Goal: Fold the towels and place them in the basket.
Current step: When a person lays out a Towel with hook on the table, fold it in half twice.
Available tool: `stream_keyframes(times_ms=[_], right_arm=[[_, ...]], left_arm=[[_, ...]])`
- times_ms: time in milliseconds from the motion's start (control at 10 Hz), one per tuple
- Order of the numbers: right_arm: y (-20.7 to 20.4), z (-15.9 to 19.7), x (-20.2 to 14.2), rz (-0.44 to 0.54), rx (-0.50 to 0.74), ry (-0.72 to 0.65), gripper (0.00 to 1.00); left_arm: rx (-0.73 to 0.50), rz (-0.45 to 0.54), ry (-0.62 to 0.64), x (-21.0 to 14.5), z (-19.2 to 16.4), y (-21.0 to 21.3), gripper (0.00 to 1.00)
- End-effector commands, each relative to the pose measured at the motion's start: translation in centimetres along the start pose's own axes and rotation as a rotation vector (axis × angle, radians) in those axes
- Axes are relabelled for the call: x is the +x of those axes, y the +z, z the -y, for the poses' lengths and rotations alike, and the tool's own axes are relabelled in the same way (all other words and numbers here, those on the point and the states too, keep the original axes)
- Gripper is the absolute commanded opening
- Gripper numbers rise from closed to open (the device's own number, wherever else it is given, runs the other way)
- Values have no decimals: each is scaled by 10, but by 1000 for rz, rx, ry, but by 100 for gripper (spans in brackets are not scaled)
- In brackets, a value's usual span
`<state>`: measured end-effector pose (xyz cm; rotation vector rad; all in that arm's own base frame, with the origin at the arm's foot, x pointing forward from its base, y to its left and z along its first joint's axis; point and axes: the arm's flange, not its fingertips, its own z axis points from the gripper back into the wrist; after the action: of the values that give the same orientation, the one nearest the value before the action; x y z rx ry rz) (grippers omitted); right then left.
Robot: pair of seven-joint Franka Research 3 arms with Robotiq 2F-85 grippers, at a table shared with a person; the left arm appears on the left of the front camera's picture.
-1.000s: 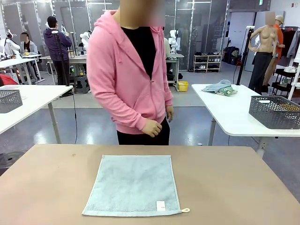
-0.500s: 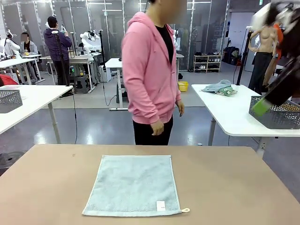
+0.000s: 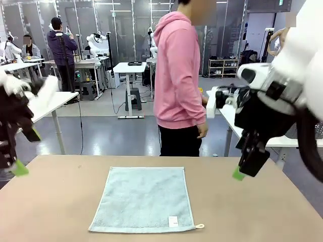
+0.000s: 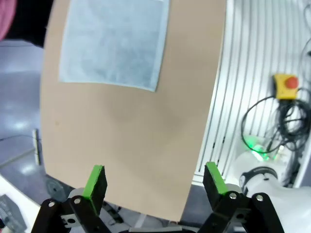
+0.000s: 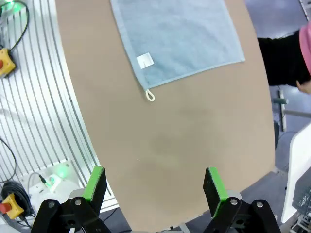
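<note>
Towel [image 3: 144, 199] lies flat on surface [image 3: 252, 212]; our left gripper [image 4: 154, 177] and right gripper [image 5: 154, 177] hang either side, jaws apart, empty. Folding unstarted, we judge; next we must pinch an edge.
</note>
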<state>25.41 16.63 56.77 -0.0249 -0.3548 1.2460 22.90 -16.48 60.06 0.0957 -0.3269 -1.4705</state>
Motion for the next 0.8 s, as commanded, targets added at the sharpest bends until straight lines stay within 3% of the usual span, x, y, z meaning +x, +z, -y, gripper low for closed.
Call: stream_keyframes(times_ms=[0, 700], right_arm=[[-13, 2, -2, 25, -2, 104, 100], [-13, -4, 2, 5, 9, 86, 100]], left_arm=[[16, -27, -69, -4, -4, -30, 100], [-18, -29, -50, 0, 2, -39, 100]])
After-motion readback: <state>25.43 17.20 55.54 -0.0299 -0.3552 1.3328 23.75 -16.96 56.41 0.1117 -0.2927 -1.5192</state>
